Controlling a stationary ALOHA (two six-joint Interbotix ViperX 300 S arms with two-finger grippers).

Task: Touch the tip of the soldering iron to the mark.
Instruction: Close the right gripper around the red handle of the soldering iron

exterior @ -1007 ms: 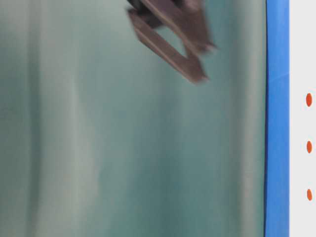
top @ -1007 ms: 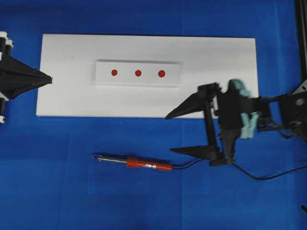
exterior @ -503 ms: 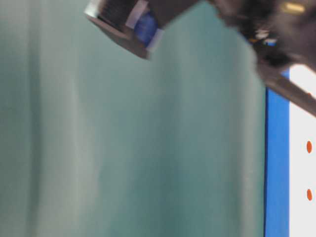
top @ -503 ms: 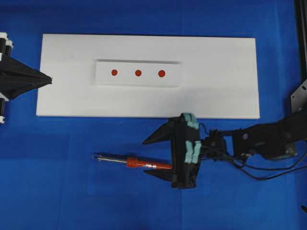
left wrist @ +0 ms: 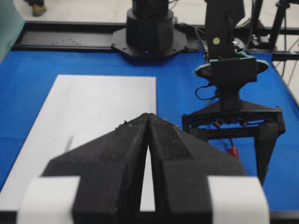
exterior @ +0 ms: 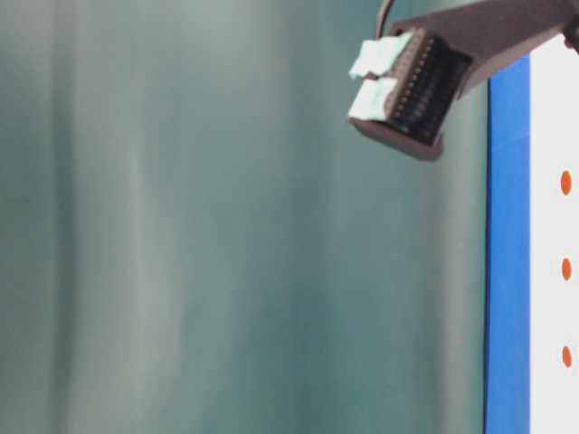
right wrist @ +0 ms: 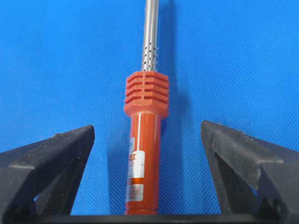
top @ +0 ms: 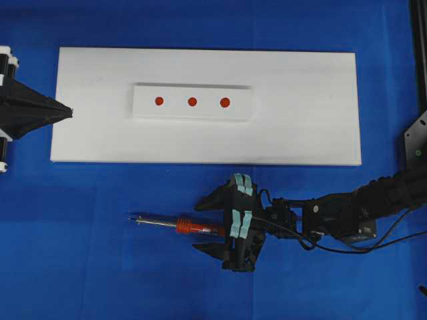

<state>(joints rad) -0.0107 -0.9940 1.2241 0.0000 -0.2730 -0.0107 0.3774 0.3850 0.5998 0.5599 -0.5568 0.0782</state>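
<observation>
The right gripper (top: 208,225) has swept in from the board's lower right corner to the soldering iron (top: 183,226), dropping low over the blue cloth (top: 100,267). A second ago it hung well to the right of the tool, over the cord end; now its two fingers straddle the red-orange handle, one at twelve o'clock of it and one at six. In the right wrist view the handle (right wrist: 145,140) lies centred between the jaws, which stand wide with clear cloth on both sides, touching nothing yet (they have begun to narrow a little, so the closing seems under way).

The iron lies flat on the cloth below the white board (top: 307,133), its silver shaft pointing to nine o'clock and its black cord (top: 293,235) trailing to three under the arm. The three red marks (top: 192,102) sit in a row on the raised strip (top: 243,113) at twelve o'clock of the tool, well apart from it.

The left gripper (top: 63,111) rests at the board's left edge, jaws pressed together and empty. The table-level view is mostly a blurred green backdrop and shows what is probably the right gripper's taped finger.

So the reach is finished and the grasp is next; lifting and carrying the tip to a mark all remain.
</observation>
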